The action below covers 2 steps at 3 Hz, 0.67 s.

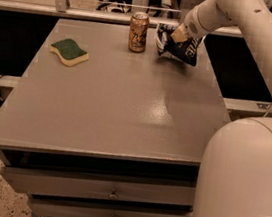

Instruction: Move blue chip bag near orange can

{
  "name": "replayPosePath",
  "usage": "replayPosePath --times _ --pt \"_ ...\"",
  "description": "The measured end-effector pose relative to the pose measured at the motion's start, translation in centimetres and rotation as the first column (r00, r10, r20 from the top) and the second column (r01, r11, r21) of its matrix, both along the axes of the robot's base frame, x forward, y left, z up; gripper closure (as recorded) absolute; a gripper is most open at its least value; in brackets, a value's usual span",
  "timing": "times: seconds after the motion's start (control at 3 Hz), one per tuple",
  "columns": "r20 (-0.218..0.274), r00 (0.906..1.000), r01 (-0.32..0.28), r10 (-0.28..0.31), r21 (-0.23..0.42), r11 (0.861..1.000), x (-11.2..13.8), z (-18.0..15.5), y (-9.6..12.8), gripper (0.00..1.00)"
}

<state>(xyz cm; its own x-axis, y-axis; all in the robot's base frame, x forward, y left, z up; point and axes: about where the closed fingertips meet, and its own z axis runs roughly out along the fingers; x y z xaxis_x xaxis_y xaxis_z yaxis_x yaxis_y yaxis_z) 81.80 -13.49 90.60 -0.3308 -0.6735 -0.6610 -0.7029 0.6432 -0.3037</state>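
Observation:
The orange can [138,31] stands upright near the far edge of the grey table [111,102]. The blue chip bag [177,46] is just to the right of the can, a small gap between them, its lower edge at or just above the table top. My gripper [178,34] comes in from the upper right and is opening at the bag's top edge. The white arm runs up and back to the right. The bag's far side is hidden behind the gripper.
A green-and-yellow sponge [69,51] lies at the table's left. A metal rail [90,0] runs behind the far edge. Drawers [109,193] sit under the table front. The robot's white body [243,186] fills the lower right.

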Motion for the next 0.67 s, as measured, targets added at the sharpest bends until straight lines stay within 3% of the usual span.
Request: replayPosePath --times 0.33,0.67 --pt "-0.04 0.9986 -0.036 0.036 0.003 0.999 -0.35 -0.74 1.33 0.29" --pt "-0.055 0.9965 -0.063 0.063 0.004 0.998 -0.51 -1.02 2.2 0.07"
